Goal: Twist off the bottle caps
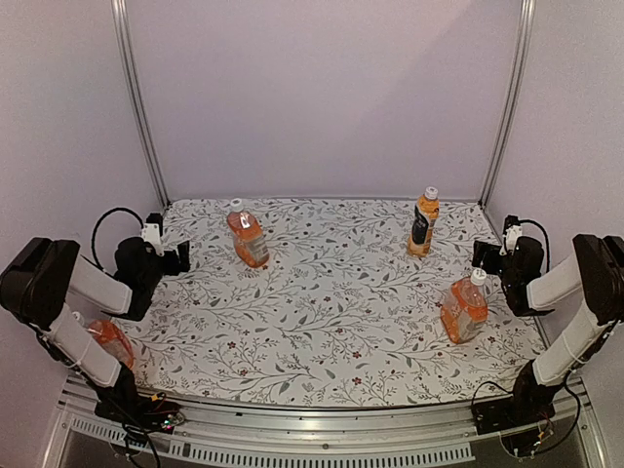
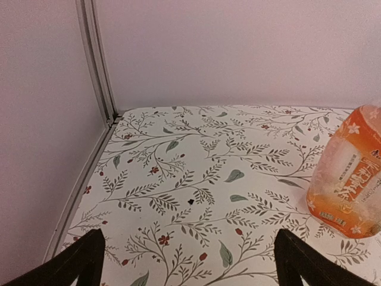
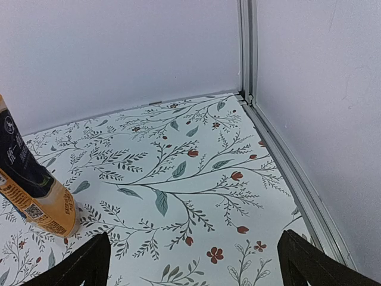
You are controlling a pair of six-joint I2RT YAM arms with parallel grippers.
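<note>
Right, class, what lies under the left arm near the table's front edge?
A bottle of orange drink, only part of its body showing. The left arm covers much of the rest, but its cap can be seen.

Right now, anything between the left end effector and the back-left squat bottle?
Nothing. Between the left end effector and the back-left squat bottle lies only bare floral table cover. The top external view shows it, and the left wrist view agrees.
</note>
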